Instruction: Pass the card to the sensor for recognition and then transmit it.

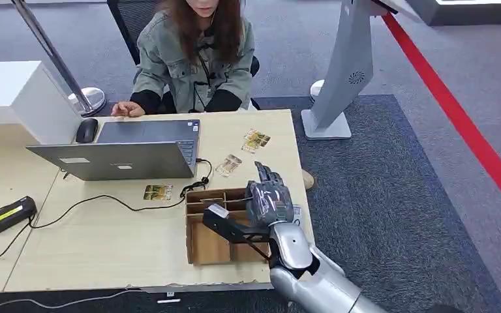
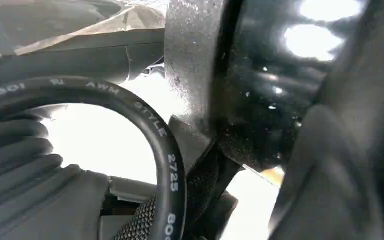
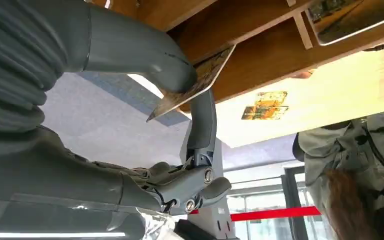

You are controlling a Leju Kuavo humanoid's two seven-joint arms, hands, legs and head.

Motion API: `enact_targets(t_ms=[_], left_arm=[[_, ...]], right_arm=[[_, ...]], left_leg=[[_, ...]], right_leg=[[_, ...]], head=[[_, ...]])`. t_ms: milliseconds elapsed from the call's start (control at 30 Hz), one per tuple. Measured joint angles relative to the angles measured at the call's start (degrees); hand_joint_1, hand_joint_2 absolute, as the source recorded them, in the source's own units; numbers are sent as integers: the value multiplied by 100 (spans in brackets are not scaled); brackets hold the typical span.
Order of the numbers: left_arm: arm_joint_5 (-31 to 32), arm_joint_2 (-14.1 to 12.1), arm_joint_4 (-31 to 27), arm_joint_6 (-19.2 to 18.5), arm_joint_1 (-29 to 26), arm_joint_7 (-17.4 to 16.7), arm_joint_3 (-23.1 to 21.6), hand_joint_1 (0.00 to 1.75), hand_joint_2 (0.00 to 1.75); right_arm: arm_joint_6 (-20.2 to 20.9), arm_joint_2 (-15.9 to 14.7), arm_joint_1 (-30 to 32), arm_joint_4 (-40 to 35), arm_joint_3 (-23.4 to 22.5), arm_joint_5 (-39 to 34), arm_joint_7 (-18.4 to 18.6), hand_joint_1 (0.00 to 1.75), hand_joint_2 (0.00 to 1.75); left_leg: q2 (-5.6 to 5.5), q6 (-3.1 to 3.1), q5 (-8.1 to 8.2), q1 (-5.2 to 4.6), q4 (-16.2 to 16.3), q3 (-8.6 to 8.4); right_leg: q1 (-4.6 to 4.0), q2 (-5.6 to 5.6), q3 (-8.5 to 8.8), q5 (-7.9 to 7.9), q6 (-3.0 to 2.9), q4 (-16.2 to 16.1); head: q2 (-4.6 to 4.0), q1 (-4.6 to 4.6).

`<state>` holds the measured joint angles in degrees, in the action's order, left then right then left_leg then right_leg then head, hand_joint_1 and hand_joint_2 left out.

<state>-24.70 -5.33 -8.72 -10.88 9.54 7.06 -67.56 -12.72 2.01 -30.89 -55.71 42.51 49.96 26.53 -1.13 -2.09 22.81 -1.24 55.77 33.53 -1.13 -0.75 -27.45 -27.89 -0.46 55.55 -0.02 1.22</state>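
right wrist view: right hand [image 3: 145, 100] pinches card [image 3: 200, 82].

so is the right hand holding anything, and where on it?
Yes. The right hand pinches a card between thumb and a finger, near one end, by the cardboard box. The left hand's state cannot be told.

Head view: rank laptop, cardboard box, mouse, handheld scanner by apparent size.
1. Laptop, clearly largest.
2. Cardboard box, partly hidden by the right hand.
3. Handheld scanner.
4. Mouse, smallest; it lies farther from the camera, so its margin below the scanner is unsure.
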Motion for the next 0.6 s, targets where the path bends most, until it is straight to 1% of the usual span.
enact_targets(t_ms=[500, 600], left_arm=[[4, 0, 0, 0, 0, 0, -2, 0, 0], [0, -2, 0, 11, -4, 2, 0, 0, 0]], right_arm=[[-50, -2, -10, 15, -2, -37, 0, 140, 175], [-186, -4, -11, -85, -100, -234, -35, 140, 175]], left_leg=[[0, 0, 0, 0, 0, 0], [1, 0, 0, 0, 0, 0]], right_leg=[[0, 0, -1, 0, 0, 0], [0, 0, 0, 0, 0, 0]], head=[[0, 0], [0, 0]])
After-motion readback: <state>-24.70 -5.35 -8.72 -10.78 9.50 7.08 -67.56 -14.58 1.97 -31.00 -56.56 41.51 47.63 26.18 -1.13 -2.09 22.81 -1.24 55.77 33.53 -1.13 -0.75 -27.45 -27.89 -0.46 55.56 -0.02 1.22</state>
